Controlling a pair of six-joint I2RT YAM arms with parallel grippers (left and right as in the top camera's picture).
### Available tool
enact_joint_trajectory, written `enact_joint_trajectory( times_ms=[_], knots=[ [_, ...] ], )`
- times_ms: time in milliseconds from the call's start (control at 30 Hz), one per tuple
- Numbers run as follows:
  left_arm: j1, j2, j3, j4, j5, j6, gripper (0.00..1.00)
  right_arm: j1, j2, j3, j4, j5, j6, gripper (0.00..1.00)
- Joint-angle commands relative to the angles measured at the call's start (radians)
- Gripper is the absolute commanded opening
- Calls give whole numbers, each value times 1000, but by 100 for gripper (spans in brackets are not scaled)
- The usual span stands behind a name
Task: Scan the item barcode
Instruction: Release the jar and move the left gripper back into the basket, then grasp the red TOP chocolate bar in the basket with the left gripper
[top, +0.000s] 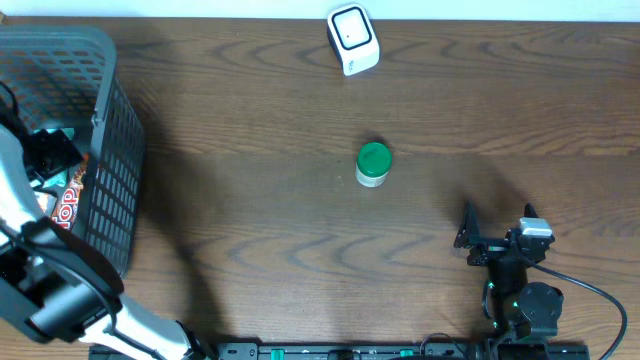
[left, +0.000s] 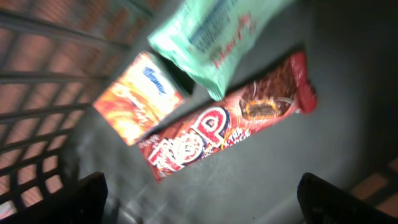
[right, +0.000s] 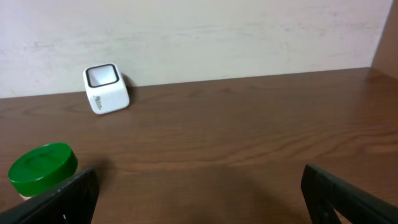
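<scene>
Three packets lie close together on the floor of the grey basket (top: 110, 120) at the left end of the bench (top: 250, 230): one red bar wrapper (left: 224, 127), one orange packet (left: 140, 96), one mint-green pouch (left: 211, 37).

Red bar wrapper: big white letters, the P is clear, looks like "TOP". Its small print is too blurred to read. The orange packet has a blue logo and the pouch has red script plus dark print, neither readable. A corner of the pouch meets the wrapper's upper edge.

Left hand (left: 202, 183) is inside the basket above the packets, fingers wide apart, nothing between them.

One green-lidded jar (top: 373, 163) stands upright mid-bench. One white scanner (top: 353, 38) sits at the far edge, well apart from the jar; the print on its side is too small to read.

Right hand (right: 199, 177) is raised at the front right of the bench, wide, empty, facing the jar and scanner.
</scene>
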Motion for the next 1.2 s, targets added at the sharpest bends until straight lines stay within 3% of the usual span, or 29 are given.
enact_joint_trajectory(
  times_ms=[0,333,1100,1167],
  knots=[
    [3,69,18,-31,31,95,98,10,-6,-1,-3,8,-9,99],
    [3,174,17,-41,99,338,98,10,-6,-1,-3,8,-9,99],
    [3,309,-16,74,99,410,98,10,-6,-1,-3,8,-9,99],
    [3,312,-16,74,99,410,91,10,-6,-1,-3,8,-9,99]
  ],
)
